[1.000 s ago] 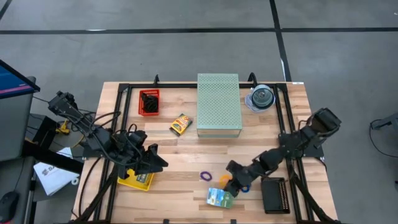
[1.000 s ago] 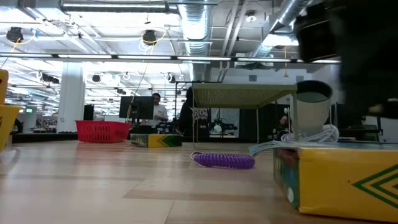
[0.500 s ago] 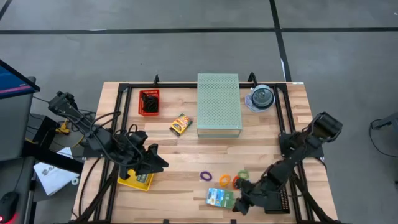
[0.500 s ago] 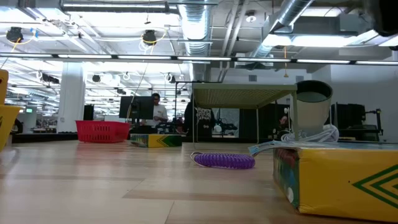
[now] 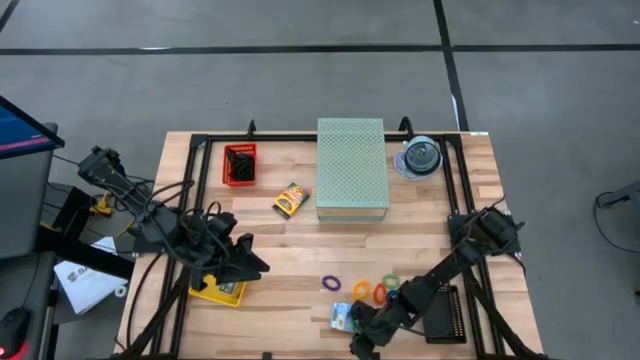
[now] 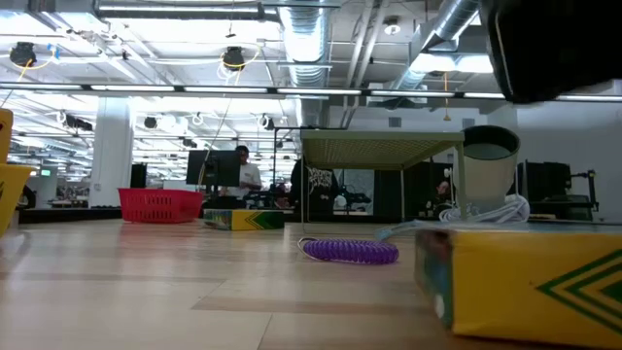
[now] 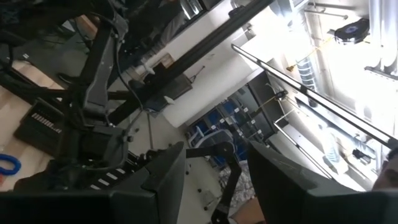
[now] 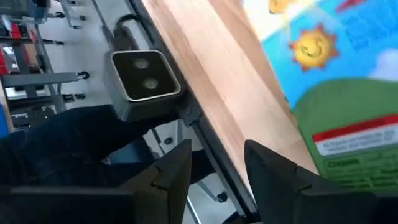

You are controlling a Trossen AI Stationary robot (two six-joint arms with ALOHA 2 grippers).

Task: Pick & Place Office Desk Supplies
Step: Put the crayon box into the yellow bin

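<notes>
— Since a second ago the right gripper has swung from beside the coloured elastic loops down to the table's near edge, and the green-blue packet has shifted a little.

— Its state?

— Jaws parted, nothing between them; the packet lies just beyond the right gripper's fingers, flat on the table near its front edge.

— And the left gripper?

— Waiting over the yellow box, fingers apart, nothing seen in them.

— How should it go at the packet?

— Probably come in low and level, straddle one short edge, close only once both fingers bracket it, lest it slide off the table.
</notes>
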